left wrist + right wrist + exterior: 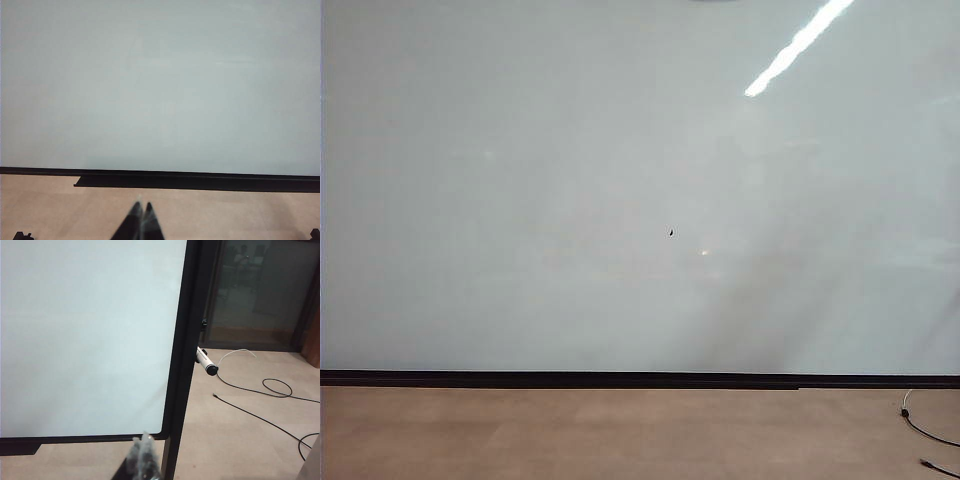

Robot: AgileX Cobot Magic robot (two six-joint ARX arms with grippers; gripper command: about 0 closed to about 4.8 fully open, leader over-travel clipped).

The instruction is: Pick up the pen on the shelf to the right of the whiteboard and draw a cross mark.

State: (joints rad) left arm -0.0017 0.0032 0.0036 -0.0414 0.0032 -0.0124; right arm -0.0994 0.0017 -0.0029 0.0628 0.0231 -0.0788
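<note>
The whiteboard (pixel 620 180) fills most of the exterior view, with a dark strip (pixel 640 380) along its lower edge. No cross mark shows on it, only a tiny black speck (pixel 672 233). In the right wrist view a white tube with a cable at its dark end sticks out just beyond the board's black right frame (pixel 185 340); I cannot make out the pen or its shelf. My right gripper (pixel 141 440) is shut and empty, low in front of the board's lower right corner. My left gripper (pixel 142 206) is shut and empty, facing the whiteboard (pixel 160 85). Neither gripper shows in the exterior view.
Black cables (pixel 272 390) and a thin white lead (pixel 235 354) lie on the tan floor to the right of the board. A cable end (pixel 925 430) shows at the exterior view's lower right. A dark glass door (pixel 255 290) stands behind the board's right edge.
</note>
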